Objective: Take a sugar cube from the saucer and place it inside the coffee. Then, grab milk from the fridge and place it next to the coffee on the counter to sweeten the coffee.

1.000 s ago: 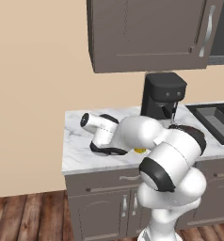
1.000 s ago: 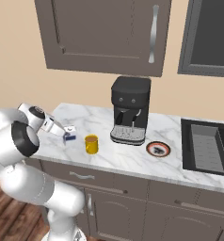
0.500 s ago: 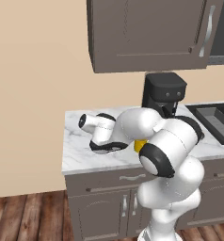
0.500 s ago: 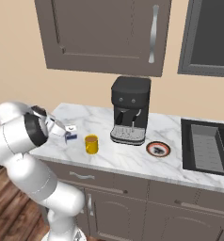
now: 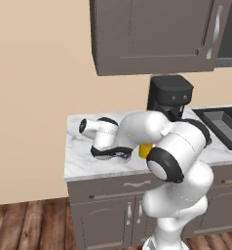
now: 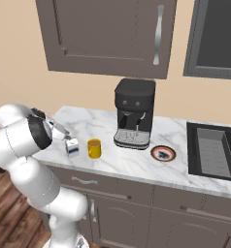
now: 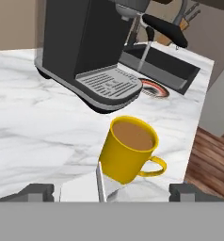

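The yellow mug of coffee (image 7: 128, 153) stands on the marble counter (image 7: 34, 117), full of brown liquid. Just left of the coffee (image 6: 93, 148) stands the milk (image 6: 72, 147), a small white carton with a blue band. In the hand view the milk's gable top (image 7: 92, 187) sits low between my fingertips (image 7: 37, 190), with a gap on each side. My gripper (image 6: 63, 131) hangs just over the carton and is open. The saucer (image 6: 163, 153) lies right of the coffee machine; I cannot make out a sugar cube on it. The fridge is out of view.
A black coffee machine (image 6: 133, 118) stands behind the mug, its drip tray toward the counter's front. A dark sink (image 6: 217, 155) is set in at the right end. Grey-brown wall cabinets (image 6: 107, 36) hang above. My arm's elbow (image 5: 179, 151) bulges over the counter's front edge.
The jaws have spread apart and let go of the milk, which now stands on the counter beside the mug. The elbow has swung a little.
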